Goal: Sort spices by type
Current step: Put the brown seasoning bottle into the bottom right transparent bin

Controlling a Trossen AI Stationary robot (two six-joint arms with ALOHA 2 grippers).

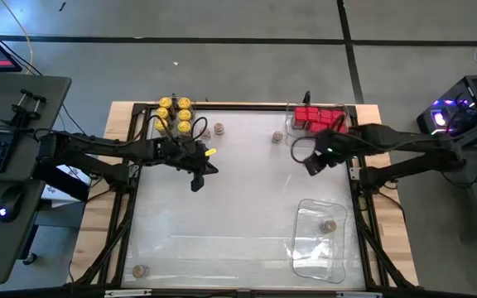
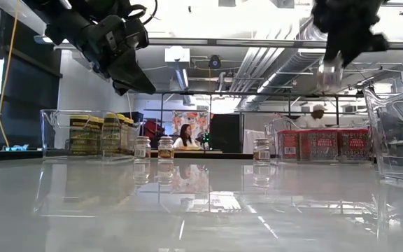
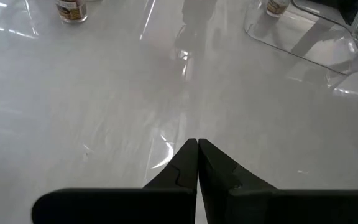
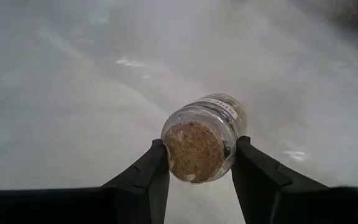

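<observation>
My right gripper (image 1: 311, 165) hangs high above the table's right half, shut on a small glass jar with a cork-brown lid (image 4: 199, 148); the low view shows that jar (image 2: 329, 73) well clear of the table. Three more brown-lidded jars (image 1: 204, 132) (image 1: 219, 128) (image 1: 277, 136) stand on the far part of the table. Yellow-lidded jars (image 1: 175, 113) stand in a clear tray at the far left, red boxes (image 1: 317, 118) in a tray at the far right. My left gripper (image 1: 197, 178) is shut and empty above the table's left middle. My right gripper pinches the jar between its two fingers (image 4: 151, 171) at the neck, just under the cork lid (image 4: 194, 152). The fingers come from above, slanting down. The jar is lifted clear of the table and hangs tilted, lid toward the wrist, glass body pointing away and down.
A clear tray (image 1: 305, 248) lies at the near right with one brown-lidded jar (image 1: 329, 224) in it. Another jar (image 1: 140, 270) stands alone at the near left corner. The glossy white middle of the table (image 1: 238, 199) is bare.
</observation>
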